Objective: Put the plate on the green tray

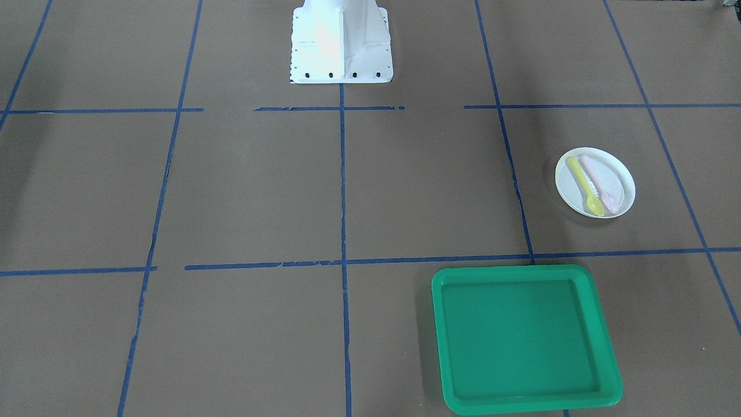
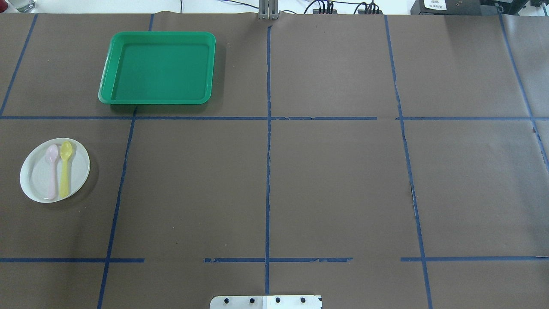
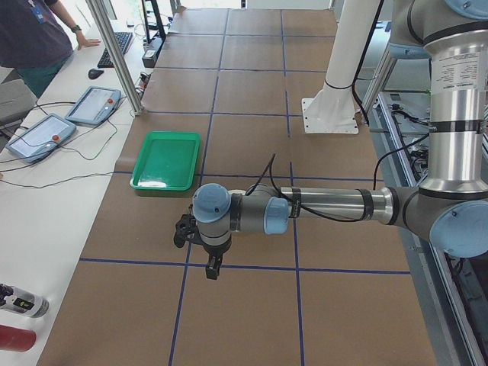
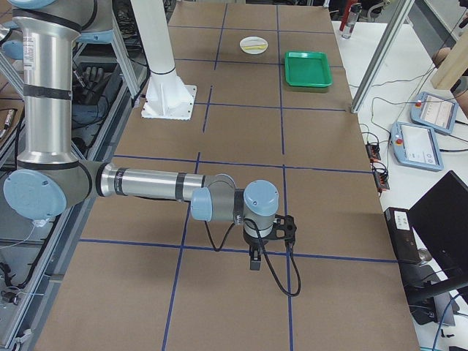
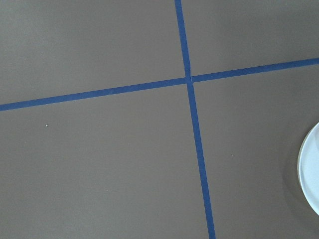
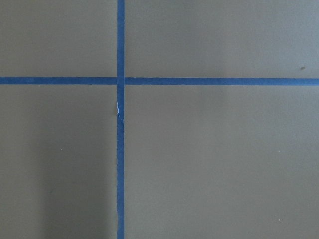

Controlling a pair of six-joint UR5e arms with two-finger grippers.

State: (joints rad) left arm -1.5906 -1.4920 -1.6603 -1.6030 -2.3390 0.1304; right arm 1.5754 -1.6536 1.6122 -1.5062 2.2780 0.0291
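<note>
The plate sits flat on the brown-papered table, on the robot's left side. It lies outside the green tray and does not touch it. The tray lies farther from the robot's base, near the table's far edge, with a blue tape line between the two. A pink spoon and a yellow spoon lie side by side on the plate. The left gripper and the right gripper each point down over the table. Both appear only in the side views, so I cannot tell whether their jaws are parted or closed. The left wrist view catches only the plate's edge.
</note>
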